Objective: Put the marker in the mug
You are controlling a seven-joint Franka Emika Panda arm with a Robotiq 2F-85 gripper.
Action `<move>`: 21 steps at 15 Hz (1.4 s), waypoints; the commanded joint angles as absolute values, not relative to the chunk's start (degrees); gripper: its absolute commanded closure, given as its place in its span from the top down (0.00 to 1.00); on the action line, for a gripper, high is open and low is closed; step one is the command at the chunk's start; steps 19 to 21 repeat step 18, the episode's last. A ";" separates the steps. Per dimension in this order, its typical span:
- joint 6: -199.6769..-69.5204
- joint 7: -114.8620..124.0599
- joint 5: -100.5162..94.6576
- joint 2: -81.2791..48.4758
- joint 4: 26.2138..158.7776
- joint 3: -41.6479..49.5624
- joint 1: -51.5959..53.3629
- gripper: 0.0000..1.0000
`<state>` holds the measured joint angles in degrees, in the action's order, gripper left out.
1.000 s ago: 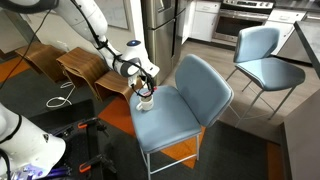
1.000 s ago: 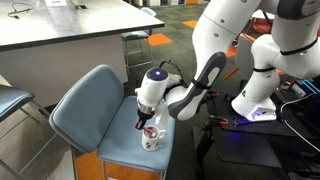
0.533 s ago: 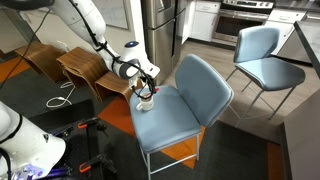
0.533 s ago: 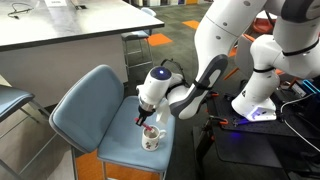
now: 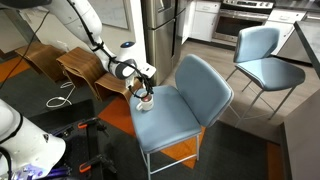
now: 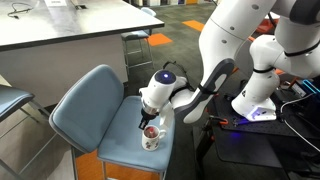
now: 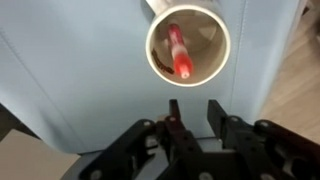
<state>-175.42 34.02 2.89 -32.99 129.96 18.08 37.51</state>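
The white mug [image 7: 187,48] stands on the blue chair seat [image 7: 80,80]. The pink-red marker [image 7: 179,52] lies inside it, leaning against the wall. In both exterior views the mug [image 5: 143,101] [image 6: 151,136] sits at the seat's corner, with the marker's tip just showing. My gripper [image 7: 194,112] is open and empty, hovering just above and beside the mug [image 5: 145,90] [image 6: 147,122].
A blue chair [image 5: 190,100] [image 6: 90,110] holds the mug near its edge. A second blue chair [image 5: 262,55] stands behind. Wooden stools [image 5: 80,65] stand beside the arm. A grey table [image 6: 60,30] is beyond the chair; the robot base [image 6: 260,90] is alongside.
My gripper has opened wider at the mug, now empty. The marker stays in the mug.
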 commanded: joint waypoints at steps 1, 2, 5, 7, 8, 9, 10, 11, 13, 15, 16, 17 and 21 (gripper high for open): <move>-176.22 33.93 4.37 -30.80 132.12 20.62 40.34 0.70; -175.18 33.70 4.95 -29.90 132.17 19.90 39.67 0.77; -169.33 32.03 8.10 -25.59 132.00 13.33 33.67 1.00; -163.40 31.01 11.38 -22.70 131.70 6.14 27.73 1.00; -159.87 30.98 12.73 -21.45 131.31 3.43 25.20 1.00; -156.22 30.99 14.42 -20.43 130.66 0.85 22.57 1.00; -151.90 31.21 15.61 -19.54 129.89 -0.71 20.53 1.00; -148.03 32.06 16.58 -19.03 129.09 -1.62 18.95 1.00; -139.57 33.19 17.05 -18.48 127.04 -2.16 16.18 1.00; -132.92 32.95 16.19 -18.86 124.62 -1.99 13.97 1.00; -130.32 32.79 15.80 -19.21 123.41 -1.82 13.09 1.00; -128.79 32.29 15.50 -19.29 122.79 -1.79 12.39 1.00; -127.52 32.79 14.64 -19.37 122.26 -1.54 12.15 1.00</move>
